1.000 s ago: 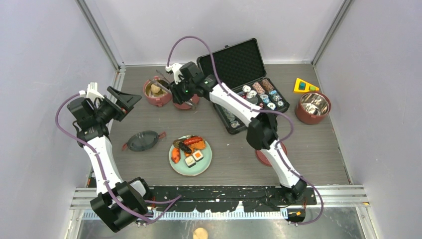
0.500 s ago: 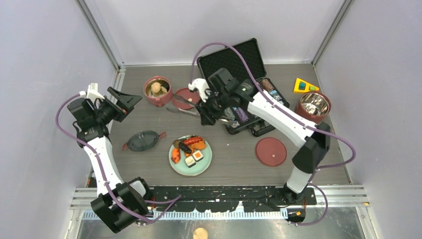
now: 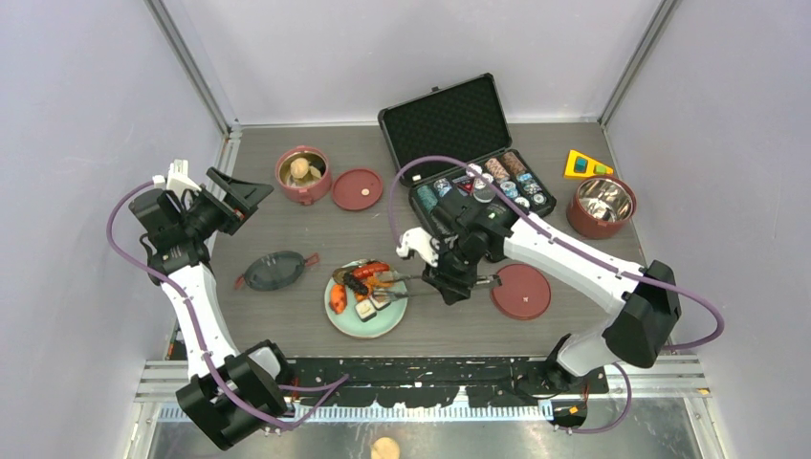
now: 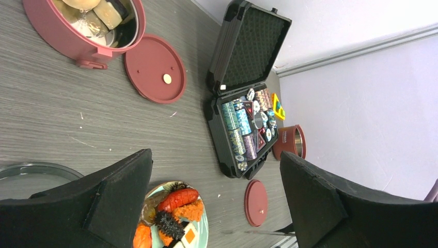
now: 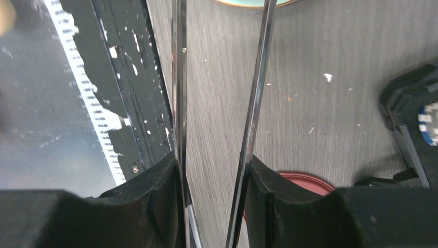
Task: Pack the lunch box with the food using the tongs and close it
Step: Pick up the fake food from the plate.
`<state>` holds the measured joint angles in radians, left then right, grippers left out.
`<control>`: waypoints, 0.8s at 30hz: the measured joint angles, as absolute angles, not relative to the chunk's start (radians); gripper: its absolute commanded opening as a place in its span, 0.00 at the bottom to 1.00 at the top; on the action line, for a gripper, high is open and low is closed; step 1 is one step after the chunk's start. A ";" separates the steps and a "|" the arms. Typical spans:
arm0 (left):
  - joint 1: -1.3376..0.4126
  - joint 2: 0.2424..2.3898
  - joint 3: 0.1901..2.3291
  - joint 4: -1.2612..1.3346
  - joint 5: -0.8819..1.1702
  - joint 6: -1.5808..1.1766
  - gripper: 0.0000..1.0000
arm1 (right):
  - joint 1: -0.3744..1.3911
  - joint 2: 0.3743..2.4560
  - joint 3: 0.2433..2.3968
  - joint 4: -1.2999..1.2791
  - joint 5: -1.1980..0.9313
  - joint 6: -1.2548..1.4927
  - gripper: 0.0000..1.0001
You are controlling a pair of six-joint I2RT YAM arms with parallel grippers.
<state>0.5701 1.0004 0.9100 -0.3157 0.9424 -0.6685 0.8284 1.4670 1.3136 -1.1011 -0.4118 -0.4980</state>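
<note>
My right gripper (image 3: 448, 283) is shut on the tongs (image 3: 402, 285). Their two thin silver arms (image 5: 179, 77) run between its fingers (image 5: 155, 201) and reach left over the edge of the pale green plate (image 3: 397, 311), tips spread above the food (image 3: 361, 285). One lunch box bowl (image 3: 303, 175) stands at the back left with a beige bun inside, and a flat red lid (image 3: 357, 188) lies beside it. My left gripper (image 3: 239, 196) hangs open at the left, holding nothing, well above the plate of food (image 4: 175, 201).
An open black case of poker chips (image 3: 478, 182) lies behind the right arm. A second red lid (image 3: 521, 291) lies right of the plate, a second steel-lined bowl (image 3: 601, 206) at far right, a yellow wedge (image 3: 585, 164) behind it. The dark top lid (image 3: 275, 271) lies left of the plate.
My right arm has swung from the back bowl toward the front, carrying the tongs to the plate's right side. The left arm has not moved.
</note>
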 measured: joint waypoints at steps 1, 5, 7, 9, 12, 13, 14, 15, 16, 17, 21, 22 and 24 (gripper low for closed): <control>0.570 1.000 0.910 -0.316 0.942 -0.668 0.96 | 0.842 1.464 1.299 -1.102 -0.404 -0.511 0.46; 0.570 1.000 0.910 -0.317 0.942 -0.667 0.96 | 0.928 1.463 1.247 -1.092 -0.358 -0.553 0.45; 0.570 1.001 0.910 -0.319 0.942 -0.665 0.96 | 0.966 1.464 1.225 -1.086 -0.331 -0.568 0.44; 0.570 1.001 0.910 -0.319 0.942 -0.662 0.96 | 0.990 1.465 1.210 -1.086 -0.310 -0.577 0.44; 0.570 1.001 0.910 -0.320 0.942 -0.654 0.95 | 0.991 1.465 1.205 -1.081 -0.274 -0.580 0.44; 0.570 1.001 0.910 -0.320 0.942 -0.651 0.95 | 0.991 1.465 1.204 -1.077 -0.263 -0.581 0.44; 0.570 1.000 0.910 -0.321 0.942 -0.650 0.95 | 0.991 1.465 1.199 -1.071 -0.247 -0.582 0.44; 0.570 1.001 0.910 -0.322 0.942 -0.649 0.95 | 0.990 1.465 1.195 -1.068 -0.235 -0.581 0.44; 0.570 1.001 0.910 -0.323 0.942 -0.649 0.95 | 0.989 1.465 1.188 -1.064 -0.216 -0.581 0.44; 0.570 1.001 0.910 -0.324 0.942 -0.648 0.95 | 0.988 1.465 1.183 -1.062 -0.201 -0.581 0.44; 0.570 1.001 0.910 -0.324 0.942 -0.648 0.95 | 0.987 1.480 1.178 -1.053 -0.154 -0.579 0.45; 0.570 1.001 0.910 -0.324 0.942 -0.648 0.95 | 0.987 1.488 1.178 -1.047 -0.143 -0.578 0.45; 0.570 1.001 0.910 -0.324 0.942 -0.648 0.95 | 0.987 1.505 1.178 -1.042 -0.119 -0.577 0.45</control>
<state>0.5701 1.0008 0.9100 -0.3244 0.9421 -0.6479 0.9867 1.5055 1.1778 -1.0420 -0.1188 -0.5774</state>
